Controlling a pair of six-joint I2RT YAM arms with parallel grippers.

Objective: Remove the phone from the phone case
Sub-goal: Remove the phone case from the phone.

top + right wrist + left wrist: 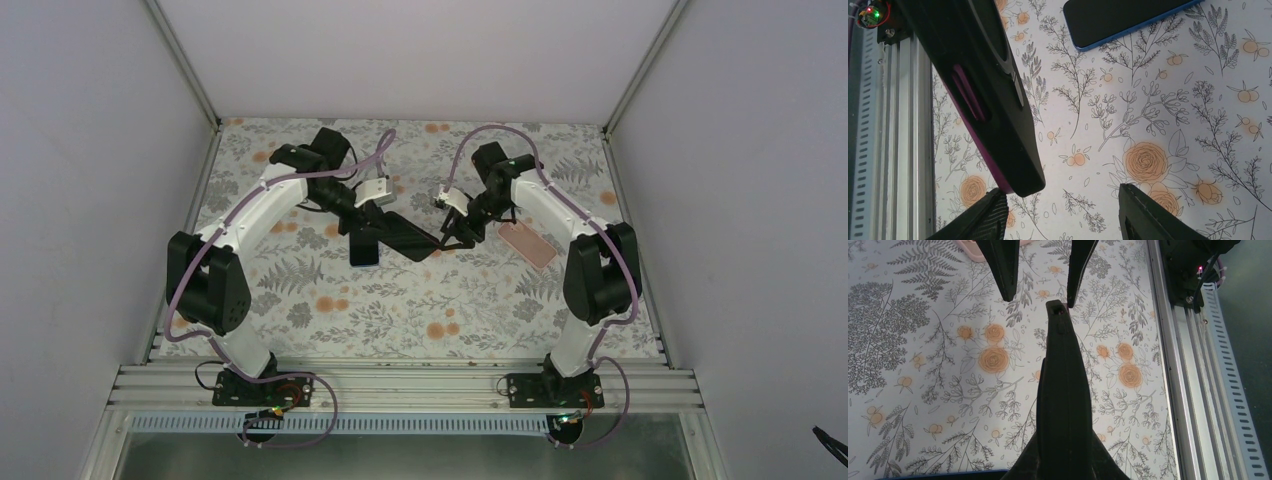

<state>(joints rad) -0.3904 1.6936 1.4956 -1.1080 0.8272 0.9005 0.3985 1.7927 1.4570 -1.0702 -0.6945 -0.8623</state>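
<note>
Item: left claw (383,222), clenched on one end of the phone case (405,237), which is black and held clear of the worktop (330,320) at the centre of the overhead frame, edge-on to its own wrist camera. Right claw (1062,192): released, jaws parted to either side of the case's free corner; contact cannot be told. Contents: phone (969,97), showing only as a purple strip along the case's side and in the button slot. Handling, by judgement: a light, rigid slab inside a flexible, grippy shell; the screen is breakable, so not to be twisted or dropped. Best hold: the shell's lip at the free corner, peeled back off the phone while the other claw pins the far end. Arms: both reach forward with elbows raised and wrists turned inward, meeting mid-frame in the overhead view. Also on the worktop: a blue-rimmed phone (1128,17), top of the right wrist view; a flat pink cover (527,245), right of centre overhead.
</note>
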